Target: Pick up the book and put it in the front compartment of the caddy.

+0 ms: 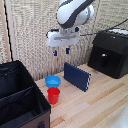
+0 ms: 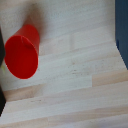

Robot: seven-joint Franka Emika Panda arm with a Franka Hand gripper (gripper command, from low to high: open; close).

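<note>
- Exterior view: the fingers (image 1: 61, 51) hang high over the table (image 1: 105, 100), apart and holding nothing.
- The dark blue book (image 1: 76, 76) stands on its edge, at about 5 o'clock from the fingers.
- The blue bowl (image 1: 52, 80) and red cup (image 1: 53, 95) sit at 9 o'clock from the book.
- The black caddy (image 1: 20, 100) sits at 9 o'clock from the cup.
- Wrist view: the red cup (image 2: 22, 51) shows on the table (image 2: 75, 75); a dark blue edge (image 2: 121, 25) shows too.

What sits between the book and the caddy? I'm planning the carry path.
In the exterior view, the blue bowl and the red cup stand on the table between the book and the caddy.
</note>
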